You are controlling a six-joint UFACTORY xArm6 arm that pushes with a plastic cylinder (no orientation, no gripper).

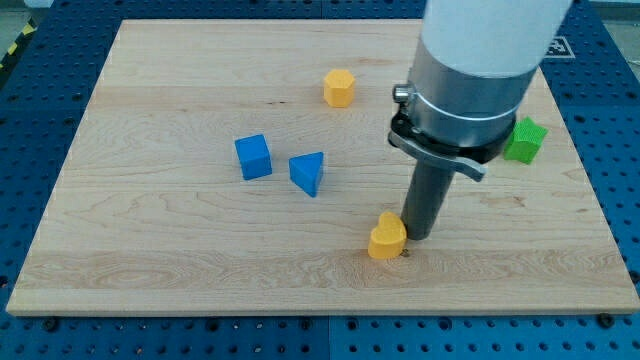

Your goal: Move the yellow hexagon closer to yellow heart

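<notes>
My tip [419,236] is the lower end of a straight dark rod; there are no jaws on this arm, so nothing is apart, together or clamped on anything. The tip rests on the tabletop just beside the small yellow plastic heart block [387,237], on the heart's right in the view, close enough that I cannot tell whether they touch.

The small yellow plastic hexagon block [339,88], the piece to be moved, sits well apart from the tip, near the view's top, above and left of the heart. It looks light, rigid and smooth, so I judge it will slide easily on the pale wooden tabletop [150,270] and may spin if pushed off-centre. The best contact is a flat side face on its upper, far side, so the push drives it down toward the heart.

Between the two, toward the view's left, stand a blue plastic cube [253,157] and a blue plastic triangular block [308,173]. A green plastic block [524,140] lies at the view's right, partly behind the arm. No containers are present.
</notes>
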